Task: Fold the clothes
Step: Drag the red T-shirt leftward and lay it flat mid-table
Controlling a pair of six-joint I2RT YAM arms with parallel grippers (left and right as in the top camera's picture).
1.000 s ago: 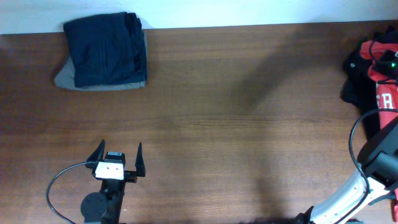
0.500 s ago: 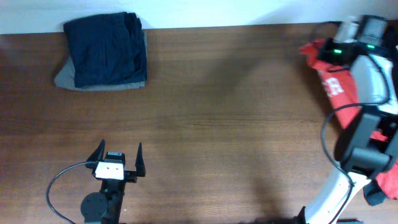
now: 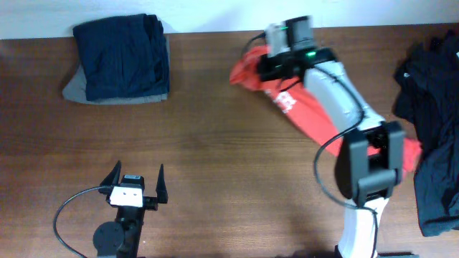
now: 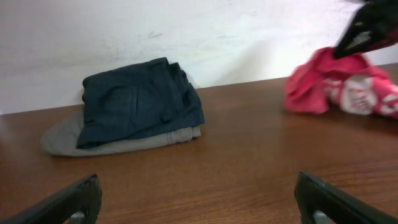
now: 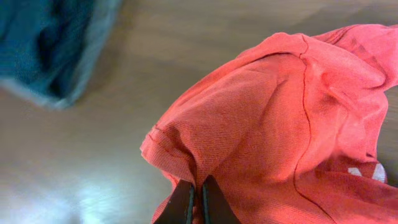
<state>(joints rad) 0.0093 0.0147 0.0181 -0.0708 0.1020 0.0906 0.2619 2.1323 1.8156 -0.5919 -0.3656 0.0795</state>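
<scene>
The orange-red T-shirt lies in the upper middle of the overhead view, bunched at its left end and trailing down-right under the arm. The right pincer is closed on a fold of its cloth beside a stitched hem, and in the wrist view the fabric rises directly above the fingertips. The left pincer sits at lower left, jaws spread wide and empty, well apart from the shirt. A second ago the shirt was at the far right edge among the black clothes; it has since been drawn leftward across the wooden table. The shirt is a fine knit, creased, with white print showing. At upper left a folded navy garment rests on a grey one.
</scene>
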